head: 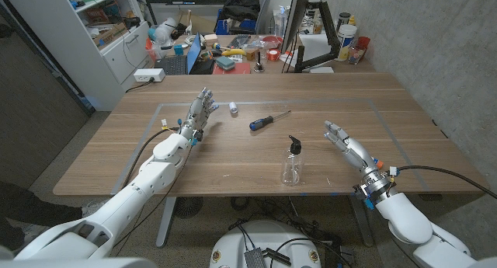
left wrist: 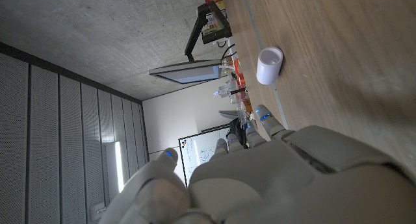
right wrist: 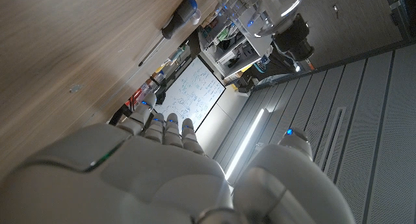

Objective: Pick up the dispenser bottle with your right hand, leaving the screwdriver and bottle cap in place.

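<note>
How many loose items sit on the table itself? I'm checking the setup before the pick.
3. The dispenser bottle stands nearest the right hand; the screwdriver lies mid-table; the bottle cap sits beside the left hand.

Head camera overlooking table point(head: 256, 155), wrist cameras close behind hands
</note>
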